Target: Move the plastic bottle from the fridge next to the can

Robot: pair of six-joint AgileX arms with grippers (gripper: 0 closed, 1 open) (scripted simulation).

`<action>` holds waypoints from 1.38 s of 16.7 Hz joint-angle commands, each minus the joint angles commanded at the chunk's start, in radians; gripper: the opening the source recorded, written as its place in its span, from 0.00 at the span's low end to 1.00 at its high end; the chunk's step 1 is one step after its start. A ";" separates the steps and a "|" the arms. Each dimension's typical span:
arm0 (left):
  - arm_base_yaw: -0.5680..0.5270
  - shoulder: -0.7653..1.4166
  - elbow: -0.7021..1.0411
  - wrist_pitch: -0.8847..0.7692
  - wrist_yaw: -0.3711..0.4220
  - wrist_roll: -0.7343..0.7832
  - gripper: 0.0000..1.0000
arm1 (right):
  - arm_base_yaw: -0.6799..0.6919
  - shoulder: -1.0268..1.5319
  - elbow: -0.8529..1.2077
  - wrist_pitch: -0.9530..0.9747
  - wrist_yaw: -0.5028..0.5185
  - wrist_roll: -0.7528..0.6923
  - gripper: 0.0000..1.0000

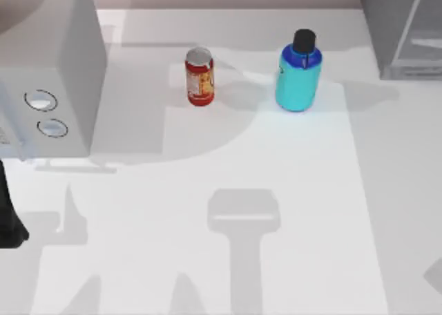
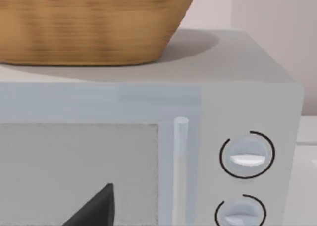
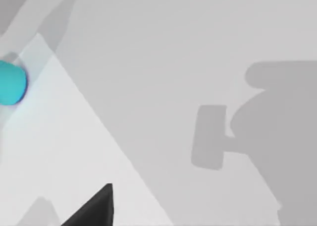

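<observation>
The plastic bottle (image 1: 298, 73), cyan with a blue shoulder and black cap, stands upright on the table at the back, right of centre. Its cyan edge also shows in the right wrist view (image 3: 10, 82). The red can (image 1: 199, 77) with a silver top stands upright to its left, a gap of about one bottle width between them. The grey fridge (image 1: 404, 28) fills the back right corner, to the right of the bottle. A dark part of my left gripper (image 2: 94, 211) faces the white box. A dark part of my right gripper (image 3: 94, 208) hangs over bare table, away from the bottle.
A white box with two round dials (image 1: 48, 73) stands at the back left, with a wicker basket (image 2: 89, 23) on top. My left arm (image 1: 8, 218) sits at the table's left edge. A pale mat (image 1: 228, 211) covers the middle of the table.
</observation>
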 joint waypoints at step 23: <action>0.000 0.000 0.000 0.000 0.000 0.000 1.00 | -1.237 1.426 0.434 -0.023 -0.656 2.950 1.00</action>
